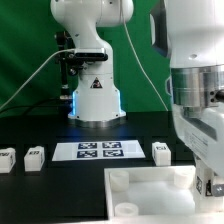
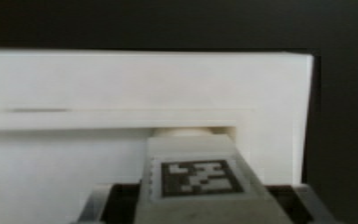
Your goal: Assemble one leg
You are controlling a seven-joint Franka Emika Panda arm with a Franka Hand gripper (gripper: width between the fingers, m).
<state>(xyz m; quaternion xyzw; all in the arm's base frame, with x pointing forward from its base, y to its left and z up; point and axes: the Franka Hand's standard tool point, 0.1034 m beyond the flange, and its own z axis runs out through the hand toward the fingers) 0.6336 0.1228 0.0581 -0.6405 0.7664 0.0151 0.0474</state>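
In the wrist view my gripper (image 2: 197, 208) is shut on a leg (image 2: 197, 172), a small white block with a black-and-white tag facing the camera. Dark fingers (image 2: 112, 200) show on either side of it. The leg's far end points at a round socket (image 2: 194, 128) in the edge of the large white plate (image 2: 87, 90); I cannot tell if they touch. In the exterior view the plate (image 1: 160, 180) lies at the front and the gripper is at its right edge, mostly hidden by the arm (image 1: 200, 110).
The marker board (image 1: 100, 151) lies on the black table behind the plate. Two loose legs (image 1: 6, 159) (image 1: 34, 157) stand at the exterior view's left, and another leg (image 1: 161, 152) stands right of the marker board. The robot base (image 1: 95, 95) is behind.
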